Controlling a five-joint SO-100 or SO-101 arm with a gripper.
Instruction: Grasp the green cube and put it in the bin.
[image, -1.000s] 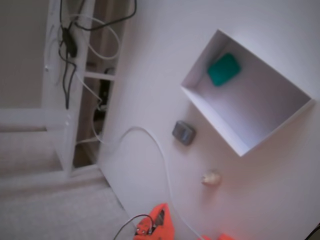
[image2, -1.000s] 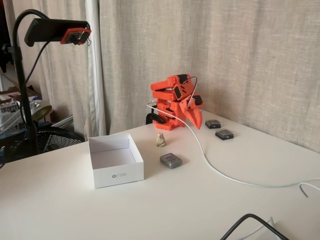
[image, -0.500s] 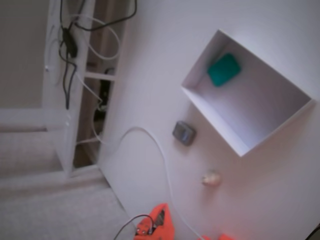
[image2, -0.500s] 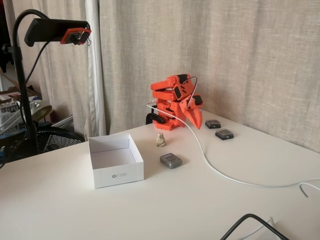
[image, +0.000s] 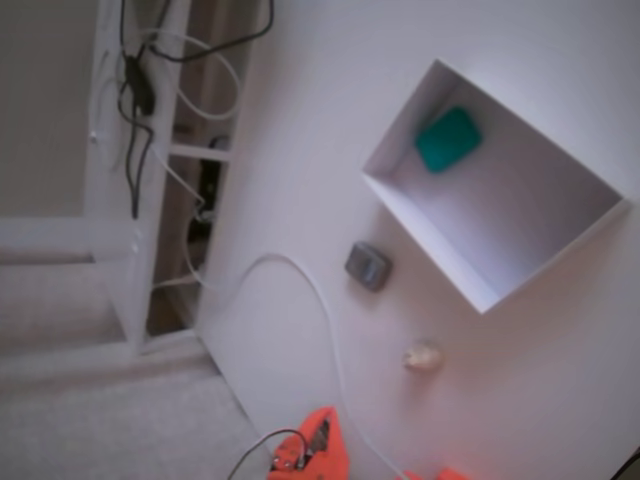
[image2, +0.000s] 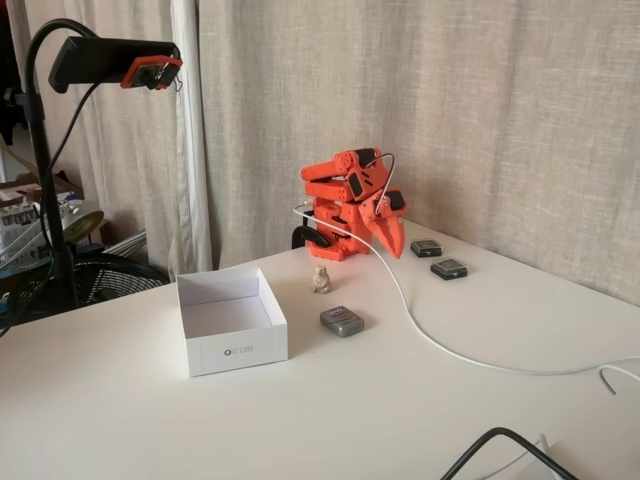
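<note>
The green cube (image: 447, 139) lies inside the bin (image: 600, 215), near its upper left corner in a fixed view. From the side in a fixed view the bin (image2: 238, 348) hides the cube behind its walls. The orange arm is folded back at its base, far from the bin. Its gripper (image2: 392, 243) points down above the table with fingers together and nothing between them. Only part of the arm (image: 312, 452) shows at the bottom edge in a fixed view.
A dark grey block (image: 367, 266) (image2: 342, 321) and a small beige lump (image: 422, 357) (image2: 321, 280) lie between bin and arm. A white cable (image2: 440, 345) curves across the table. Two dark small boxes (image2: 449, 268) sit by the arm. A camera stand (image2: 45, 190) rises at the left.
</note>
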